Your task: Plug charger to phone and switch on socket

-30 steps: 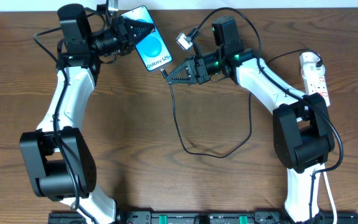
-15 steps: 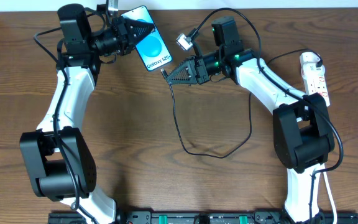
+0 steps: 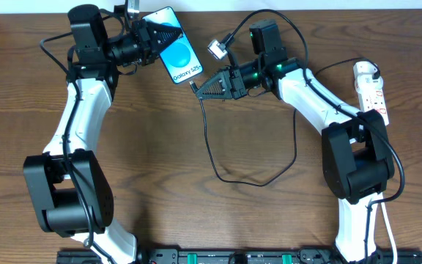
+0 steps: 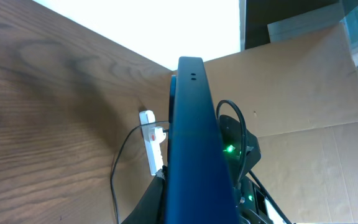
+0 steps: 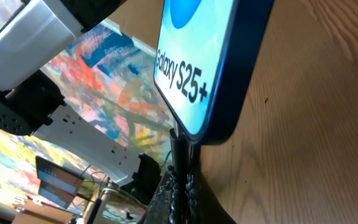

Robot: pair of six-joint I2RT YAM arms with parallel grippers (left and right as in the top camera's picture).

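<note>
In the overhead view the phone (image 3: 182, 57), blue screen lit, hangs tilted above the table's far side with my left gripper (image 3: 165, 37) shut on its upper end. The left wrist view shows the phone (image 4: 197, 137) edge-on between the fingers. My right gripper (image 3: 201, 89) is shut on the charger's black connector, whose tip is just short of the phone's lower edge. From the right wrist, the connector (image 5: 181, 146) rises out of my right gripper (image 5: 182, 193) towards the phone (image 5: 210, 62). The charger cable (image 3: 209, 147) loops over the table towards the socket (image 3: 370, 88).
The white socket lies at the table's right edge, with a white plug (image 3: 365, 71) at its far end. The black cable's loop (image 3: 258, 182) lies across mid-table. A brown cardboard panel (image 4: 291, 93) stands beyond the table's right side. Both arm bases stand at the near edge.
</note>
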